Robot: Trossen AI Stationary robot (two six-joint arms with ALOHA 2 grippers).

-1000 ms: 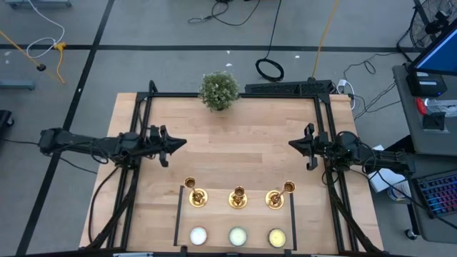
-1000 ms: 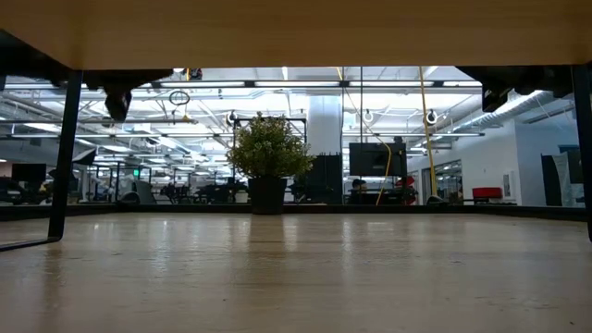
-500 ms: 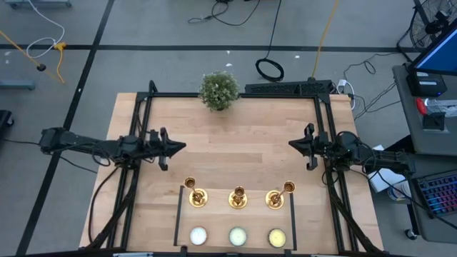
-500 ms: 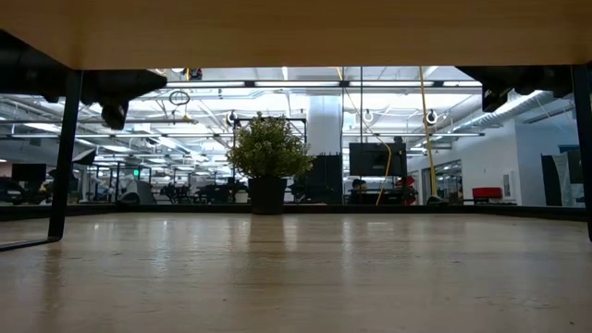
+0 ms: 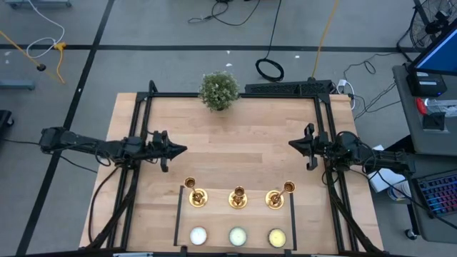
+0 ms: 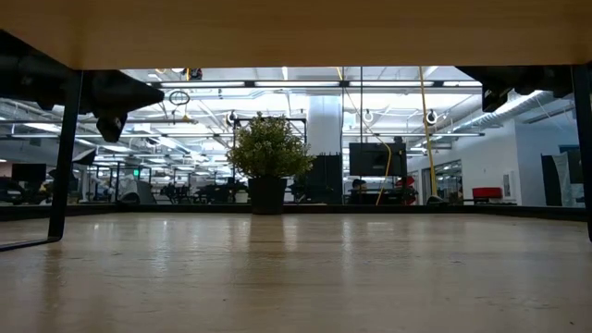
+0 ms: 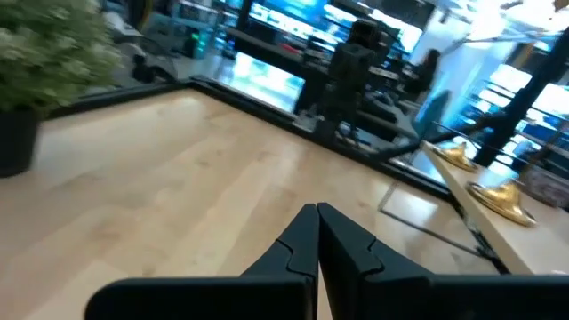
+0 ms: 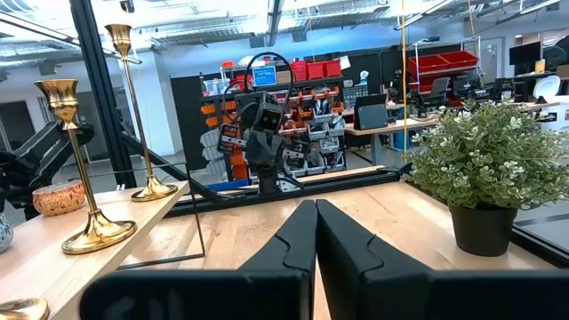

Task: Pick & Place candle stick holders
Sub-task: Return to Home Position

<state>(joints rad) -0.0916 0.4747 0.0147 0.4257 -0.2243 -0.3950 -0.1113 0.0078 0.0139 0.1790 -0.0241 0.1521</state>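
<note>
Table [image 5: 235,135]: pale wood, with dark frame rails down the left and right sides.

Candle stick holders: 3, gold, upright. They stand in one row across a raised shelf [image 5: 218,218] at the near edge of the table.
- left holder [image 5: 195,195]
- middle holder [image 5: 238,197]
- right holder [image 5: 277,197]
- None touches another; the gaps look even.

Tealights: 3, flat and round, in a second row on the same shelf, nearer than the holders, one before each.
- white [image 5: 198,235]
- pale green [image 5: 238,235]
- pale yellow [image 5: 276,237]

Potted plant [image 5: 218,90]: 1, at the middle of the far edge, well apart from the shelf.

Left gripper [image 5: 183,148]: over the left part of the table, pointing right toward the centre, farther back than the shelf. Its wrist view shows the two fingers pressed together, nothing between them. It is apart from the left holder.

Right gripper [image 5: 290,144]: over the right part, pointing left, facing the other. Fingers likewise together, empty. Its wrist view shows two holders standing tall on the shelf board.

Low view: both grippers hang above the wood, neither touching it.
</note>
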